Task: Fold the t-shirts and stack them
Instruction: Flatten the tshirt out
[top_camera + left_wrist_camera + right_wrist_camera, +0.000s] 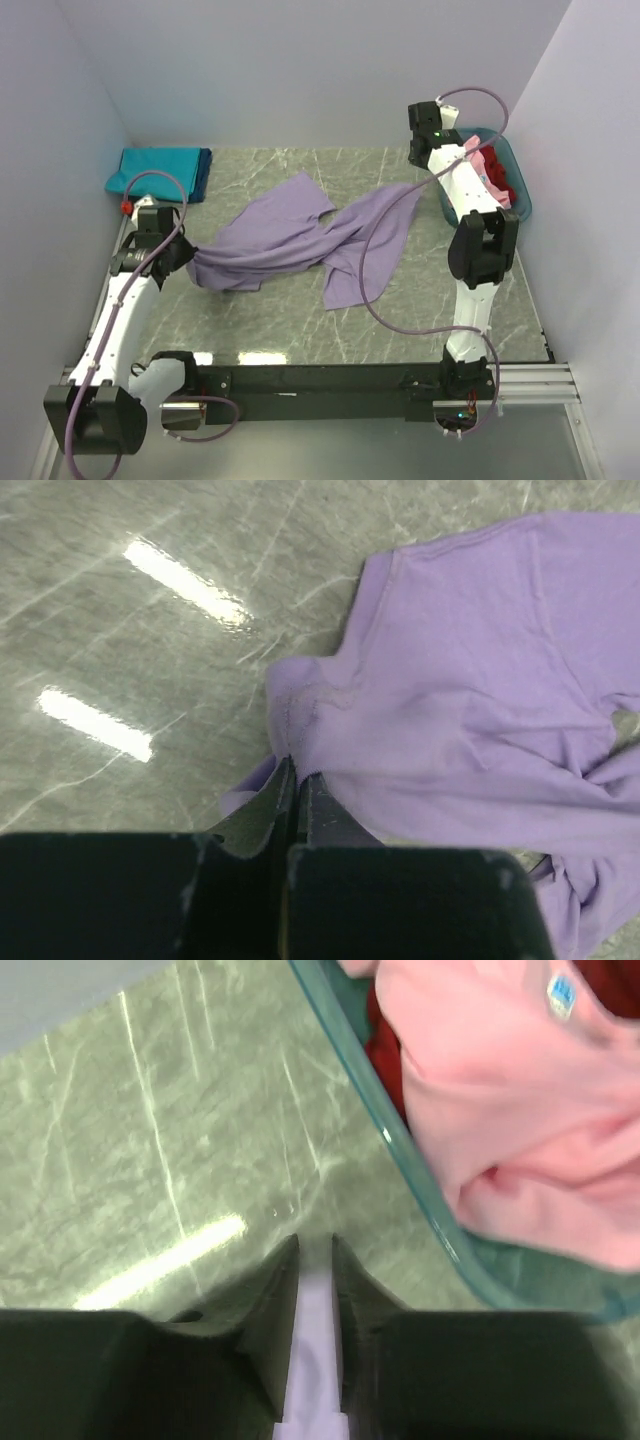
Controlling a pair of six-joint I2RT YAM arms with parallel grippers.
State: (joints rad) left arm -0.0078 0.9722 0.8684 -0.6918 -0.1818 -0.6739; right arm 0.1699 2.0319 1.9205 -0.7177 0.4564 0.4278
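**Lavender shirt pinned at its left end, long axis left to right**

The lavender t-shirt [290, 240] lies bunched mid-counter, running from the left edge toward the far-right corner. The left gripper [298, 770] is clamped on its left end. The right gripper [315, 1245] is empty just beside the basket [385, 1120].

The lavender t-shirt [300, 240] is stretched, crumpled, across the counter [400, 310] and clamped at its left end by the left pincer [297, 770]. The teal t-shirt [155, 168] and dark blue t-shirt [204, 172] are folded together at the far-left corner. The pink t-shirt [500, 1110] and red t-shirt [497, 178] are heaped in the basket [522, 195].
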